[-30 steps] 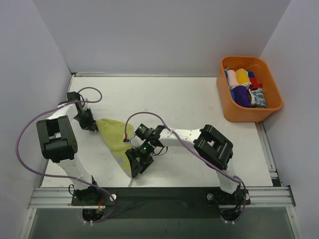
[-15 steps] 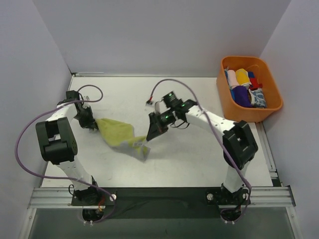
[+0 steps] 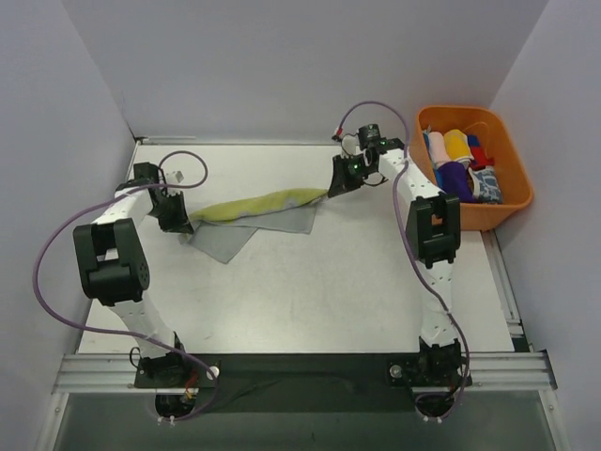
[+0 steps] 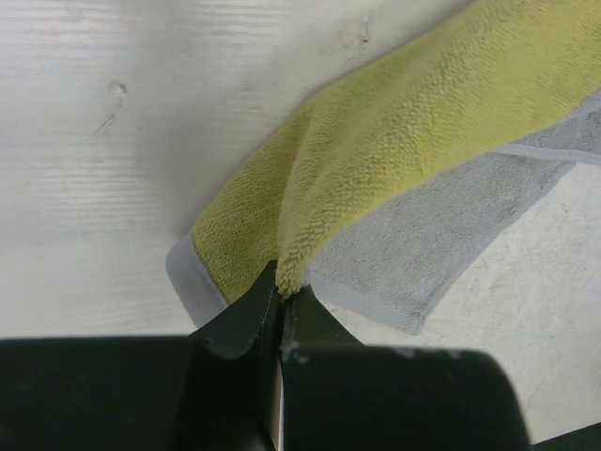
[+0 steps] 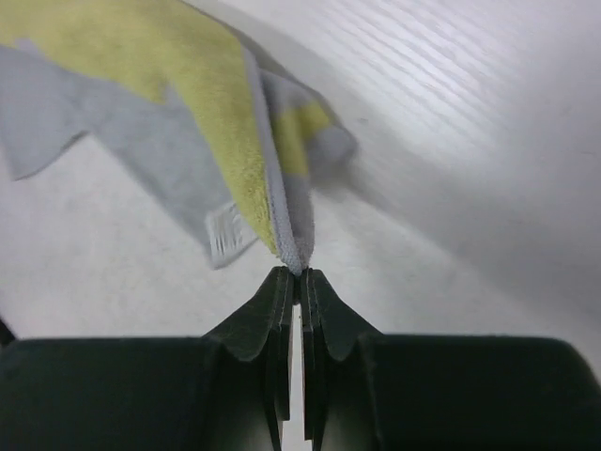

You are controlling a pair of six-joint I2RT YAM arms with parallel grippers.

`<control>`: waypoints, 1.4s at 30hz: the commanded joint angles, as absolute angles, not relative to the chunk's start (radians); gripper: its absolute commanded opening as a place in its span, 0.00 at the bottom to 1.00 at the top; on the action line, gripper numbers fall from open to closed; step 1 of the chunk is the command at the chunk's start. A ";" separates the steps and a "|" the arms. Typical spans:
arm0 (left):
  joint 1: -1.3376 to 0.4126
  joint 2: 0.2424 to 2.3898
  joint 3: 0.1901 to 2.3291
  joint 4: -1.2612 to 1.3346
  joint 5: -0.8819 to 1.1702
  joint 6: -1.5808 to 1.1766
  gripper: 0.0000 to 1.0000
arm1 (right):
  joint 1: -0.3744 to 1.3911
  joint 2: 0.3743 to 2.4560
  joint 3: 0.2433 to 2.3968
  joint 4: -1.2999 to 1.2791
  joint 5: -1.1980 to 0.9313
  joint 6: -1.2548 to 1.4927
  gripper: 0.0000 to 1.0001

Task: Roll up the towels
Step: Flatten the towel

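Observation:
A pale yellow-green towel (image 3: 258, 207) with a grey underside hangs stretched across the back of the table between my two grippers. My left gripper (image 3: 178, 222) is shut on the towel's left corner (image 4: 282, 277). My right gripper (image 3: 331, 189) is shut on the grey-edged right corner (image 5: 293, 258), lifted off the table. A small white tag (image 5: 225, 233) hangs by that corner. A grey flap (image 3: 225, 240) droops onto the table under the left part. More towels, one of them blue-and-white patterned (image 3: 486, 184), sit in the orange basket.
The orange plastic basket (image 3: 513, 195) stands at the back right, just right of my right arm, filled with several rolled cloths. White walls close in the table at the left, back and right.
My right gripper closed on the towel's corner near the table's front and carried it up and to the back right. The towel went from a folded heap to a stretched band.

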State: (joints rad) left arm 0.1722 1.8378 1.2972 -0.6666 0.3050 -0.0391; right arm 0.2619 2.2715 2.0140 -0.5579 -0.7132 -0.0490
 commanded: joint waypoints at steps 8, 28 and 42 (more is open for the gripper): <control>0.150 1.825 1.402 -0.649 0.466 0.113 0.00 | 0.229 2.168 2.076 -0.621 -0.670 -0.115 0.00; 0.020 1.408 1.127 -0.959 0.502 1.230 0.09 | 0.089 1.850 1.751 -0.851 -0.700 -0.267 0.00; 0.009 1.713 1.394 -0.988 0.672 0.720 0.63 | 0.178 1.907 1.537 -0.907 -0.604 -0.431 0.00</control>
